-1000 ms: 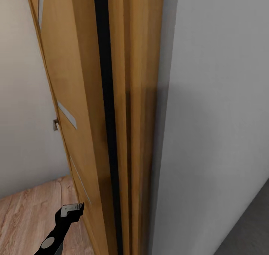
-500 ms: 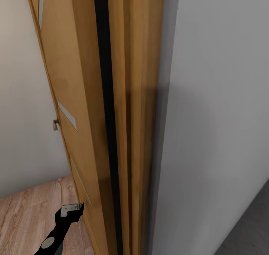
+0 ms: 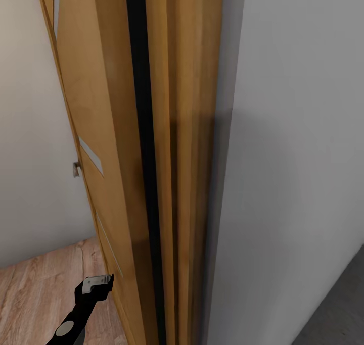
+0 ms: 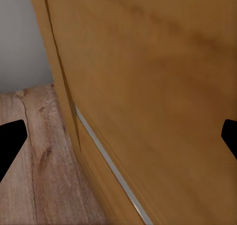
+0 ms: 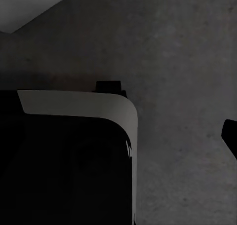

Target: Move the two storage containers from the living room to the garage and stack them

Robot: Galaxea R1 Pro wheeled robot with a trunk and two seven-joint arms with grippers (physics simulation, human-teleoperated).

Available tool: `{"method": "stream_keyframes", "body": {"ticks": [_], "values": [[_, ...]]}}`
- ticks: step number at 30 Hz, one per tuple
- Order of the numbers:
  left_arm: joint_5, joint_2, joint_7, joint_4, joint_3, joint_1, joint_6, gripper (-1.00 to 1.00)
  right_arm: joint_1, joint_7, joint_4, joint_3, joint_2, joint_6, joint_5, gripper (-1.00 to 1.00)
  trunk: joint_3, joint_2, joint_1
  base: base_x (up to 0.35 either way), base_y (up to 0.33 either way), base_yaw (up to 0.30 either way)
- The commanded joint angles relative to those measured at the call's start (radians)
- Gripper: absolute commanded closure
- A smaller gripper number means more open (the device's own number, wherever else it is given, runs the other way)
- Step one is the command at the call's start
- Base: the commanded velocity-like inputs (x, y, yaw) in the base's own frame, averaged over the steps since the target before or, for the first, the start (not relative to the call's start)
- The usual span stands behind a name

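The two storage containers are out of view. My left gripper point(image 3: 96, 283) hangs low over the light wood-plank floor point(image 3: 40, 294), right beside the face of an open wooden door point(image 3: 101, 133). In the left wrist view the left gripper point(image 4: 118, 141) is open, its black fingertips point(image 4: 10, 143) spread wide with nothing between them, facing the door panel point(image 4: 158, 87). In the right wrist view the right gripper point(image 5: 118, 141) points down at the dark grey concrete floor point(image 5: 187, 62); one fingertip point(image 5: 230, 136) shows far out to the side.
The door's edge and wooden frame point(image 3: 177, 158) stand directly ahead, very close. A pale grey wall point(image 3: 303, 158) runs to the right of it, with dark concrete floor point(image 3: 338, 309) at its foot. A metal handle point(image 3: 76, 169) sticks out of the door. My dark base point(image 5: 64, 166) is under the right gripper.
The whole head view has shifted slightly, so the wall corner sits a little further right. The left arm holds the same pose.
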Motion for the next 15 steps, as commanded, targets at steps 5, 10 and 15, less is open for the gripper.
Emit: {"method": "stream_keyframes", "body": {"ticks": [5,10,15], "values": [[0.006,0.000,-0.008,-0.001,-0.005,-0.001,-0.003,-1.00,0.000,0.003,0.000,-0.001,0.000,0.000,-0.001,-1.00,0.002,0.000,0.000,0.001,0.000,-0.113],[0.006,0.000,-0.008,-0.001,-0.005,-0.001,-0.003,-1.00,0.000,0.003,0.000,-0.001,0.000,0.000,0.000,-1.00,0.005,0.000,0.000,0.000,0.000,-0.101],[0.006,0.000,-0.008,-0.001,-0.005,-0.001,-0.002,-1.00,0.000,0.002,0.000,-0.001,0.000,0.000,0.000,-1.00,0.006,0.000,0.000,0.000,0.000,-0.026]]}}
